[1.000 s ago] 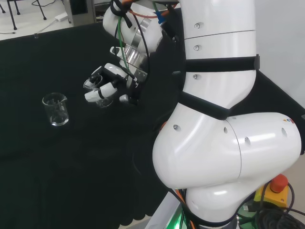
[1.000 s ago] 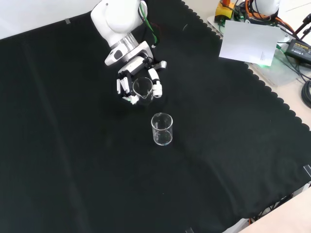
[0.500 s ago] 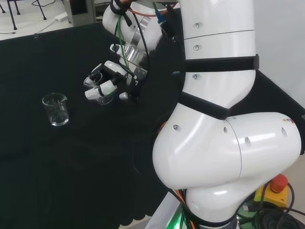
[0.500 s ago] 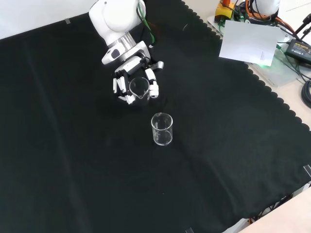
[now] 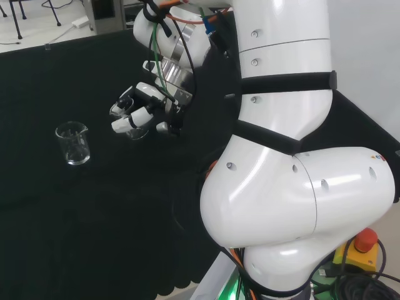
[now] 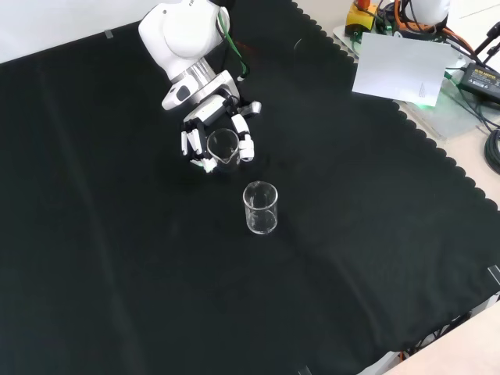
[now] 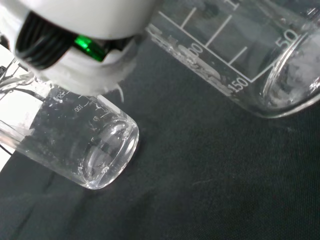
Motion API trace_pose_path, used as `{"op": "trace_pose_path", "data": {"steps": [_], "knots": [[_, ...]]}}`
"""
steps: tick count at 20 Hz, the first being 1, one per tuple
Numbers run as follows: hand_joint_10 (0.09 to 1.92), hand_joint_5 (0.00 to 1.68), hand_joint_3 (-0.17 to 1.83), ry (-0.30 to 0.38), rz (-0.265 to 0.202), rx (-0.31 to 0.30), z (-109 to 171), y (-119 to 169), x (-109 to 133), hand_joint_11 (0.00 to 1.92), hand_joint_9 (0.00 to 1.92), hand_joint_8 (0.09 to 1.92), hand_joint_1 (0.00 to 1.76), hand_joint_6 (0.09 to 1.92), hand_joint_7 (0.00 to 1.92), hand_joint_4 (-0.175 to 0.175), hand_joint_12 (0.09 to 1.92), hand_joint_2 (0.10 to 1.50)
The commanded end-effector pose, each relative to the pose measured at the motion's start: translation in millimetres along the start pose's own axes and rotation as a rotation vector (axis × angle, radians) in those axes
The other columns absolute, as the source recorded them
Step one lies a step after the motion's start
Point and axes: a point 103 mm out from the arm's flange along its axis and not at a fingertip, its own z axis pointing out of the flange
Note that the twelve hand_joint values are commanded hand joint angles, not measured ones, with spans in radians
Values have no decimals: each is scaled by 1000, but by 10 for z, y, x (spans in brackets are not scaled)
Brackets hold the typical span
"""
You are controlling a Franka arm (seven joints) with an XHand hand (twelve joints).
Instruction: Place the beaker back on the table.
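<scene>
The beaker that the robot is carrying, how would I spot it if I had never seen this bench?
In the front view, find the white arm reaching in over the black cloth from the top. At its end, the black and white hand curls round a small clear beaker. A second beaker stands free on the cloth just below it, untouched.

Even, bright overhead light. The matt black cloth of the bench (image 6: 117,258) absorbs it, showing almost no shadows. Soft glare marks the glossy white arm links (image 5: 294,187). In the wrist view the white and black robot hand (image 7: 75,45) is blurred, and highlights glint on the clear glass beaker (image 7: 240,55) it holds.
</scene>
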Motion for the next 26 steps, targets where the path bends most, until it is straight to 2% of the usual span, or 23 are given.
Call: {"op": "trace_pose_path", "data": {"steps": [1, 10, 21, 24, 26], "knots": [[87, 1476, 484, 7, 3, -8, 11, -6, -10, 848, 1584, 87, 1152, 205, 1594, 175, 1075, 690], [87, 1479, 482, 18, 14, -6, 74, -47, -45, 851, 1583, 87, 1152, 198, 1592, 175, 1074, 691], [87, 1460, 391, -13, 19, 3, 84, -75, -59, 840, 1542, 87, 1146, 199, 1557, 175, 1075, 747], [87, 1366, 204, -6, 18, 12, 88, -81, -62, 791, 1500, 87, 1132, 344, 1501, 155, 1109, 863], [87, 1278, 129, 1, 16, 21, 87, -87, -70, 740, 1465, 87, 1112, 502, 1458, 165, 1138, 922]]}}
